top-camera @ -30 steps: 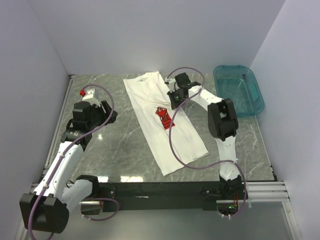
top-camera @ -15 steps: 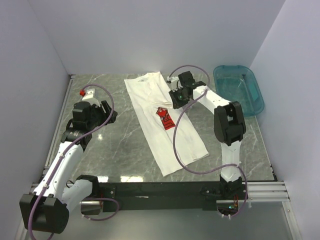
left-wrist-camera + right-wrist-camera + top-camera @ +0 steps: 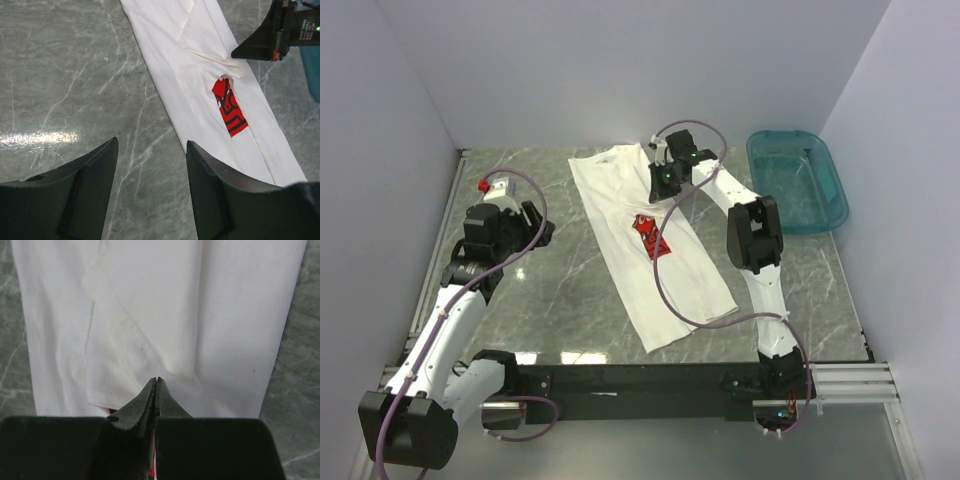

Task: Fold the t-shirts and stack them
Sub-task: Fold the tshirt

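Note:
One white t-shirt (image 3: 655, 255) lies on the table, folded lengthwise into a long strip that runs from far centre to near right. Part of its red print (image 3: 653, 237) shows at mid-length. The shirt also shows in the left wrist view (image 3: 200, 60) and fills the right wrist view (image 3: 150, 315). My right gripper (image 3: 665, 178) is shut, its tips (image 3: 156, 380) at the cloth on the far half of the shirt, just beyond the print. No cloth shows between the jaws. My left gripper (image 3: 535, 228) is open and empty over bare table, left of the shirt.
A teal plastic basin (image 3: 798, 180) stands at the far right of the table, right of my right arm. Grey marble table (image 3: 550, 300) lies bare between my left gripper and the shirt. White walls close in on three sides.
My right gripper, shut throughout, has slid along the shirt from its right edge beside the print toward the collar end, and its arm's elbow has swung. The shirt and left arm have not moved.

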